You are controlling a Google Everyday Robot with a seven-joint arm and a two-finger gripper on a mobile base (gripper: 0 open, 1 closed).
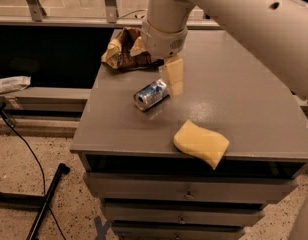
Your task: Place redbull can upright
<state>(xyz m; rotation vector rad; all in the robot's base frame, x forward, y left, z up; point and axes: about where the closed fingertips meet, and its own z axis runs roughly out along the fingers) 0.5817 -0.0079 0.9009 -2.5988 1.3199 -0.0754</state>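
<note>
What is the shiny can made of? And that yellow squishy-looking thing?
The redbull can looks like thin metal: silvery and shiny, with blue print. The yellow block is probably foam sponge: matte, soft-edged, wavy. The gripper hangs close beside the can.

No lettering can be read anywhere. The can (151,94), lying on its side on the table (244,109), shows only blue and red patches, and the print on the bag (125,49) is illegible. The gripper (174,78) hangs just beside the can's right end.
</note>
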